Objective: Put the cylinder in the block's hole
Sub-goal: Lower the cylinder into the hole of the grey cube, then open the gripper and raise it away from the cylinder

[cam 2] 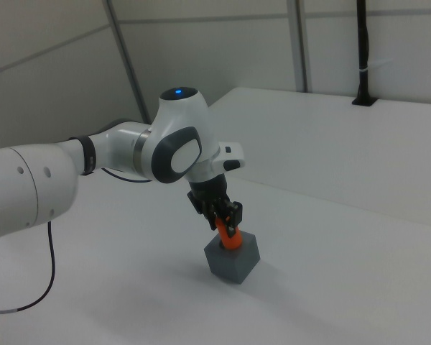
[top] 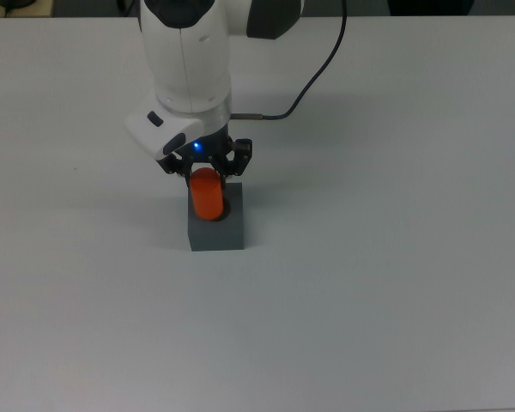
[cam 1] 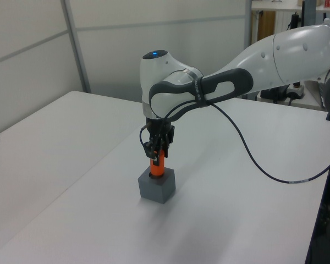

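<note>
The dark grey block sits on the white table, also seen in the left view and the right view. The orange cylinder stands nearly upright on the block's top face, with its lower end at the hole. The hole itself is mostly hidden by the cylinder. My gripper hangs straight above the block and is shut on the cylinder's upper end.
A black cable runs from the wrist across the table toward the top view's upper right. The white arm reaches in from the left view's right. Wall panels stand behind the table.
</note>
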